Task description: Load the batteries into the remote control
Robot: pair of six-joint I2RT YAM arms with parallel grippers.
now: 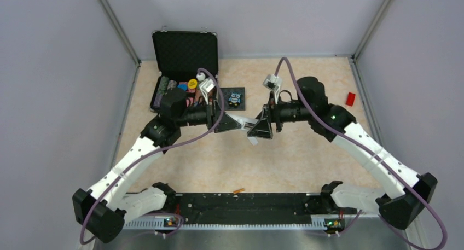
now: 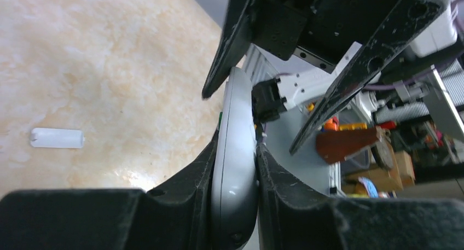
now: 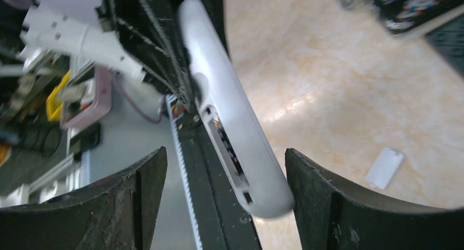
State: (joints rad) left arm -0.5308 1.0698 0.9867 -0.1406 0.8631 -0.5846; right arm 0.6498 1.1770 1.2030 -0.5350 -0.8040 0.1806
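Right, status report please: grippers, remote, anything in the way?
Left gripper shut on remote control, held off table. Right gripper open, straddling its free end. Battery bay uncovered, loose white cover on table. No obstruction seen.

Slim white remote control (image 3: 241, 124) raised edge-on, battery bay open; orange battery (image 1: 239, 191) lies apart

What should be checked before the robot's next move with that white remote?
1. Left hand clamps slim white plastic remote: ok.
2. Right hand open around the remote's far end: ok.
3. Battery bay uncovered, flat white plastic cover lying apart: ok.
4. Anything loaded in the bay: cannot tell.
5. Tiny orange battery in a hand: not ok; it lies loose, far from both hands.
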